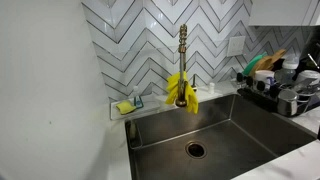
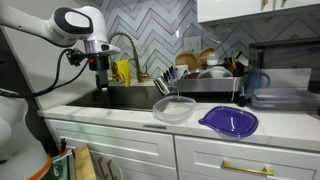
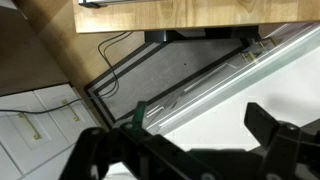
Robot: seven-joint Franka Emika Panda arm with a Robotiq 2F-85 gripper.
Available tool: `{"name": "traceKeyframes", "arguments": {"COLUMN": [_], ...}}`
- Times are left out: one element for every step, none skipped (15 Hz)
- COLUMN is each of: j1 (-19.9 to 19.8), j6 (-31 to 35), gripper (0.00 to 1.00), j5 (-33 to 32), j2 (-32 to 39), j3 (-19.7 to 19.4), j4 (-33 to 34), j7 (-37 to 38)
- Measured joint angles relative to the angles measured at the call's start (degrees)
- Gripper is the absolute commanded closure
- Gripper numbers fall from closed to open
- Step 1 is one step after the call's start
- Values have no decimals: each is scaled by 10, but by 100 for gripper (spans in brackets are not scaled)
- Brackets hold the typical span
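Counter [image 2: 110,113] edge sits closest to me; beyond it is the sink [image 1: 240,125], in front of which my gripper [image 2: 102,84] hangs with jaws spread wide, holding nothing. Just to its right stands the faucet [image 1: 183,45], with a pair of yellow rubber gloves draped over it, long axis vertical.

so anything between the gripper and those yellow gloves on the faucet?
Nothing visible. The gripper hangs open in front of the sink, left of the faucet. The yellow gloves are draped on the faucet, with only air between them and the gripper in an exterior view. The depth gap is hard to judge.
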Motion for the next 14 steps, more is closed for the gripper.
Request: {"name": "traceKeyframes", "arguments": {"j1": [0, 0, 0, 0, 0, 1, 5, 11, 17, 22, 27, 30, 31, 32], "j6": [0, 0, 0, 0, 0, 8, 35, 69, 105, 138, 172, 206, 246, 285], "gripper": [0, 0, 0, 0, 0, 0, 0, 0, 0, 0, 0, 0, 0, 0], "j5": [0, 0, 0, 0, -1, -2, -5, -7, -11, -15, -23, -32, -41, -50], "j2": [0, 0, 0, 0, 0, 1, 3, 8, 19, 31, 47, 65, 88, 111], "j3": [0, 0, 0, 0, -1, -1, 1, 4, 11, 19, 28, 37, 46, 53], "j4": [0, 0, 0, 0, 0, 1, 3, 9, 20, 33, 49, 66, 84, 101], "j7": [0, 0, 0, 0, 0, -1, -3, -4, -5, -5, -6, -6, -6, -7]}}
